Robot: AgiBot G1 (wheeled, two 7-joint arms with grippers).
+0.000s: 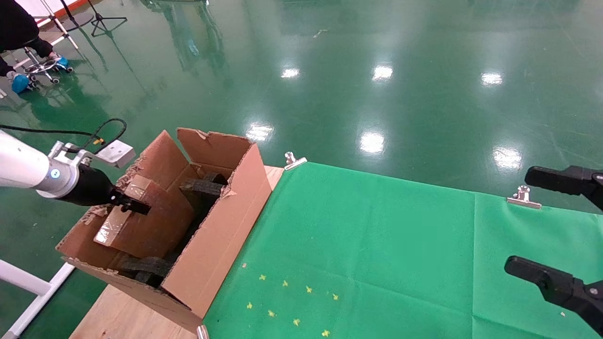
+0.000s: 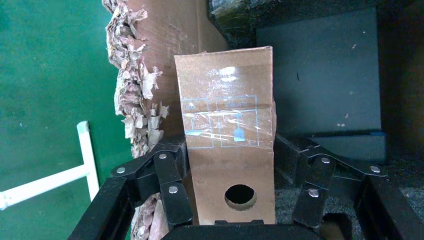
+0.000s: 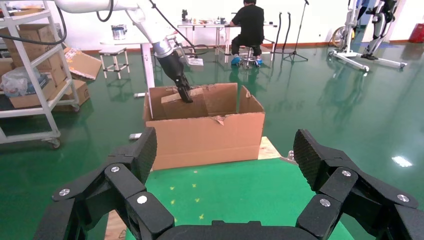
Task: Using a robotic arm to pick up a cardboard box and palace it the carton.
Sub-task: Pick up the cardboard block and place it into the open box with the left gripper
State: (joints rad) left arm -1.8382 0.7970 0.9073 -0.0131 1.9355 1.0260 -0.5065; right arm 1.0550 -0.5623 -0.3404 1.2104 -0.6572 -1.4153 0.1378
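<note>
One left claw (image 1: 136,206) clamped on cardboard box (image 1: 136,216) inside carton (image 1: 212,235).

Right gripper (image 3: 227,165) gapes wide over green cloth (image 3: 240,187); beyond, the arm (image 3: 167,47) holds the box (image 3: 186,103) (tilted) in the carton (image 3: 207,135).
</note>
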